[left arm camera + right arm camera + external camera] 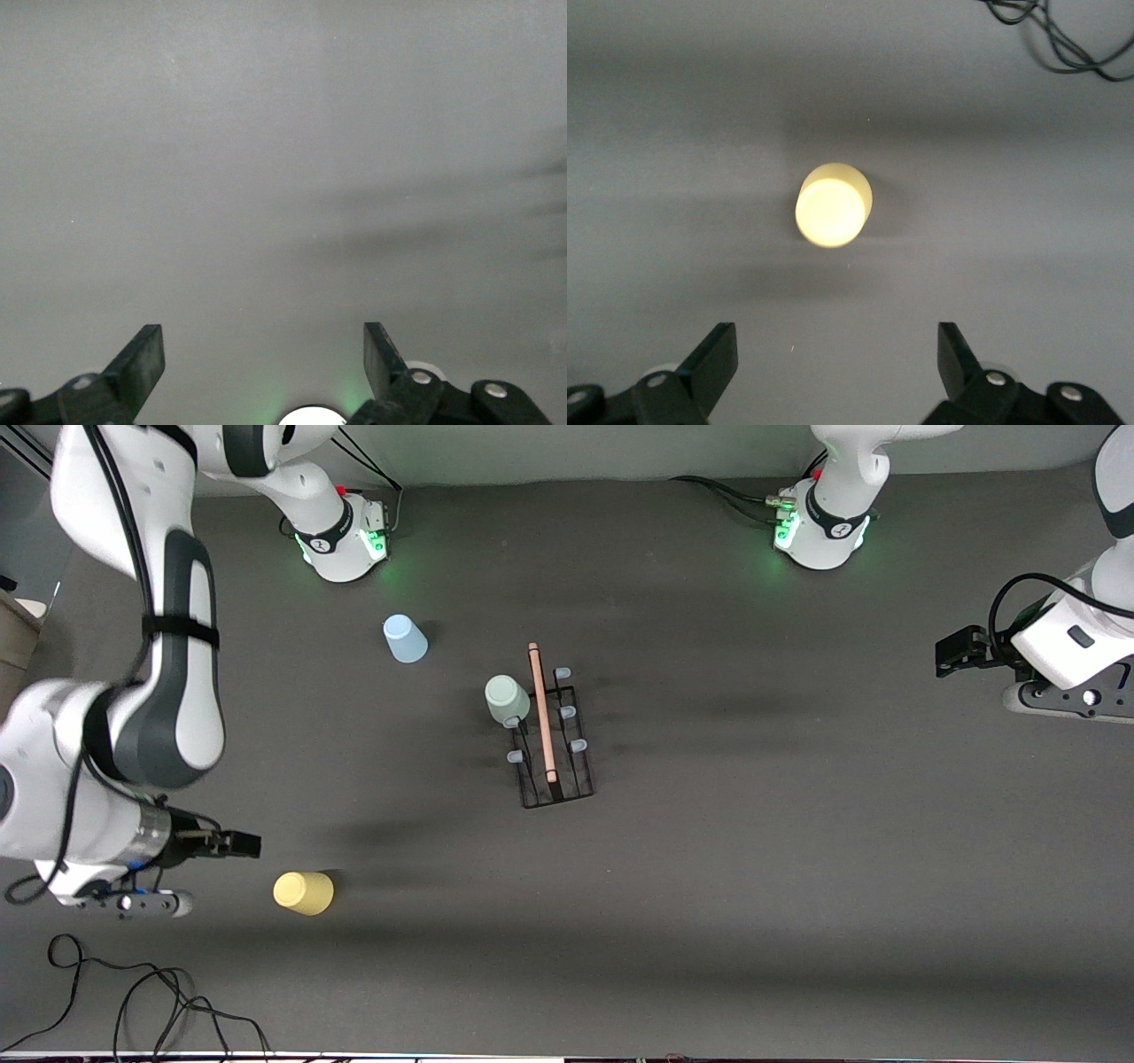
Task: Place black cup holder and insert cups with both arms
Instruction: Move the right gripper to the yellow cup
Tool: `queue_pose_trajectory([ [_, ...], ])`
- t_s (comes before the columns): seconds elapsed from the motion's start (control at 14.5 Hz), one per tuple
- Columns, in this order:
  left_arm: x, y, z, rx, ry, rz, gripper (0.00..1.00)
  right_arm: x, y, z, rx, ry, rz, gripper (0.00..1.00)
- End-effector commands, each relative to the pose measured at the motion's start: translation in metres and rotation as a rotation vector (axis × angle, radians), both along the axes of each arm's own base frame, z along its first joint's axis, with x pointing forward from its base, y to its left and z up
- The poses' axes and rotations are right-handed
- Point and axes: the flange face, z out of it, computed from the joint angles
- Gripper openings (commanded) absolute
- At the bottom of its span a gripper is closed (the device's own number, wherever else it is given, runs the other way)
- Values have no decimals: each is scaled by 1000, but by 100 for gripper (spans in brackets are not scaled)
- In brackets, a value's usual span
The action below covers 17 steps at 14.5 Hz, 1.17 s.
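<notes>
The black cup holder (567, 775) stands mid-table with its wooden rod handle (542, 713) on top. The sage green cup (507, 698) sits upside down on a peg on the holder's side toward the right arm's end. The light blue cup (405, 638) stands upside down on the table, farther from the front camera than the holder. The yellow cup (304, 892) lies nearer the camera; it also shows in the right wrist view (831, 206). My right gripper (244, 844) (837, 350) is open and empty beside the yellow cup. My left gripper (952, 654) (264, 350) is open and empty over bare table at the left arm's end.
The arm bases (341, 536) (819, 527) glow green along the table's farthest edge. Loose black cables (133, 1001) (1063, 44) lie near the table's front corner at the right arm's end. A tan box (18, 638) sits at that end's edge.
</notes>
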Motion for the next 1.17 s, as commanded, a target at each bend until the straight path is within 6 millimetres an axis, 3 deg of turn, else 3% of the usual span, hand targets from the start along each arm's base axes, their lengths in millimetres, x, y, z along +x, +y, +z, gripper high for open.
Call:
queue_pose_trajectory([
  [0.0, 1, 2, 4, 7, 10, -6, 100, 18, -4, -39, 5, -25, 30, 100],
  [0.34, 0, 2, 5, 8, 12, -6, 100, 32, 10, -80, 13, -101, 22, 100],
  [0.69, 1, 2, 4, 8, 12, -6, 100, 33, 16, -124, -4, -83, 27, 100],
  [0.97, 1, 2, 4, 8, 12, -6, 100, 31, 15, -136, -6, -66, 28, 99],
  [1.03, 1, 2, 4, 8, 12, -6, 100, 31, 15, -138, -9, -64, 24, 68],
  [1.1, 1, 2, 4, 7, 10, -6, 100, 31, 16, -135, -8, -68, 32, 8],
])
